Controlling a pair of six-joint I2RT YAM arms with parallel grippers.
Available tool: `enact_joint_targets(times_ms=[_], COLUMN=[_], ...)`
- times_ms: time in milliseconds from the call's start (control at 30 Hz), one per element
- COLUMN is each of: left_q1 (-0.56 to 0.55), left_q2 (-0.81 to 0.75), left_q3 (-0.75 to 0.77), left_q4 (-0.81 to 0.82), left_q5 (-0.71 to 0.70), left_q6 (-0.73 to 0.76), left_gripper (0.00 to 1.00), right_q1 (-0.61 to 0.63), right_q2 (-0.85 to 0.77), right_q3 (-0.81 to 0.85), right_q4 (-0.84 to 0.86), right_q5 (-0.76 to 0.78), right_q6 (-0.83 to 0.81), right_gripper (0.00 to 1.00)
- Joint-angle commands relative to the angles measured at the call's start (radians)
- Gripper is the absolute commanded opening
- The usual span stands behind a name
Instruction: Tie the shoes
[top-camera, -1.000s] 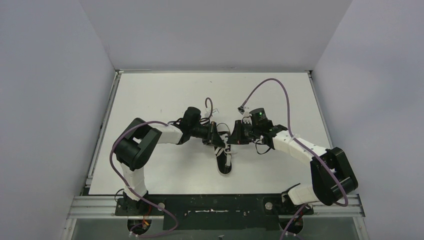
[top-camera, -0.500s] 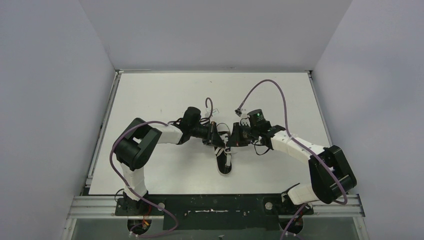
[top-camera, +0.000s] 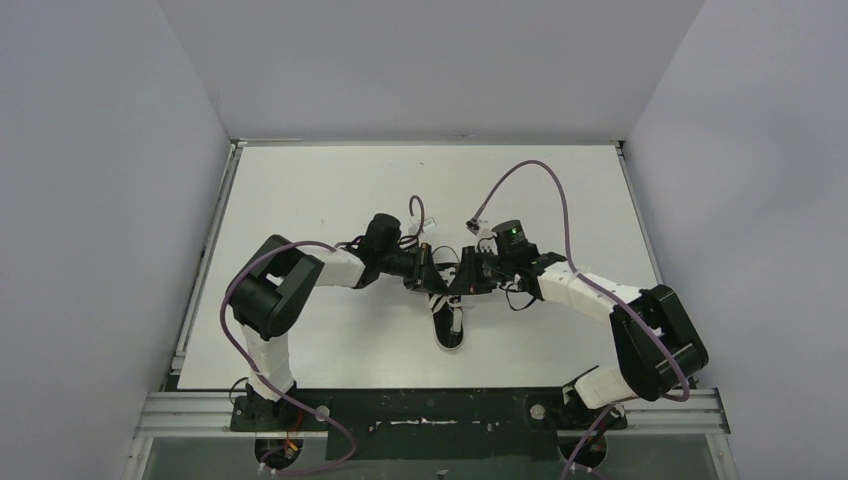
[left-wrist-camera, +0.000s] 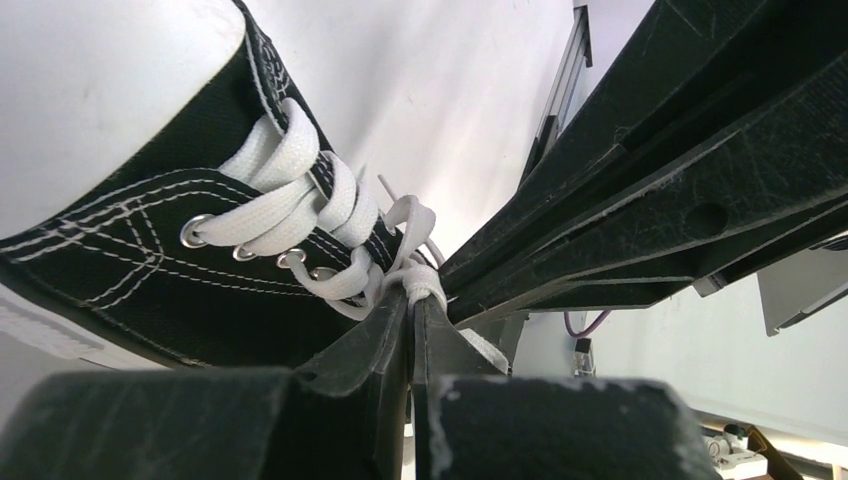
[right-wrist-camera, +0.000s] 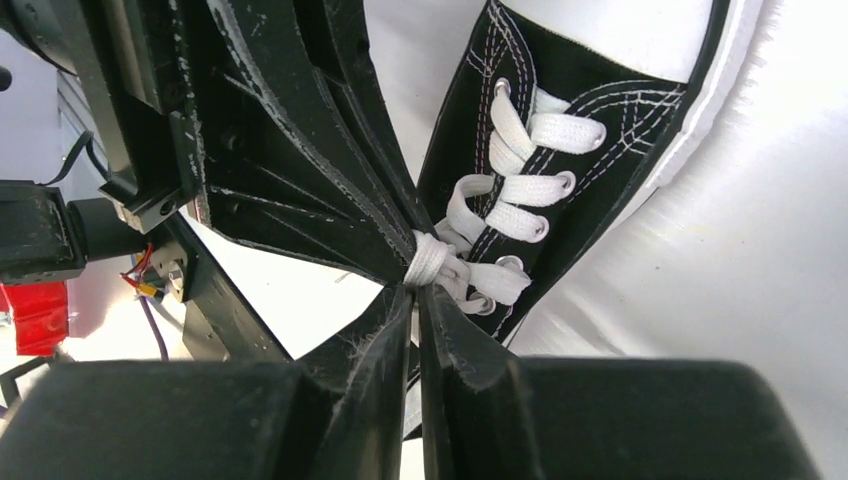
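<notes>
place: robot lab test cell | evidence: plain pale grey partition walls (top-camera: 100, 150); flat white tabletop (top-camera: 330, 190); silver aluminium frame rail (top-camera: 200, 412); looping purple cable (top-camera: 530, 163)

The laces (left-wrist-camera: 290, 195) of the sneaker (top-camera: 450, 328) are closed off from both sides by the left hand (left-wrist-camera: 411, 310) and right hand (right-wrist-camera: 417, 300), tips touching; open counter (top-camera: 330, 190) is found behind and beside them.

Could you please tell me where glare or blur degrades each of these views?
Left wrist: the toe cap blows out to flat white, the left gripper is blurred at its near base, the laces are sharp. Right wrist: the table glares beside the sole. Top external: evenly lit, sneaker small.
</notes>
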Motion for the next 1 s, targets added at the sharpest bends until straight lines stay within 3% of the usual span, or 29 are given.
enact_joint_targets(times_ms=[0,267,400,967], left_q1=[-0.005,-0.005,-0.003,-0.005], left_q2=[0.002,0.004,0.002,-0.001], left_q3=[0.031,0.019,0.017,0.022], left_q4=[0.070,0.077,0.075,0.071], left_q5=[0.034,0.031,0.028,0.034], left_q6=[-0.001,0.000,0.005,0.005], left_gripper=[0.00,0.00,0.00,0.00], right_q1=[0.010,-0.042,-0.058,-0.047], right_q2=[-0.001,-0.121,-0.104,-0.010], right_q3=[-0.004,-0.043,-0.040,-0.037], right_q4=[0.168,0.030,-0.032,0.090], right_q5=[-0.091,0.026,0.082,0.002], right_q6=[0.032,0.014,0.005,0.024], right_gripper=[0.12,0.14,0.14,0.14])
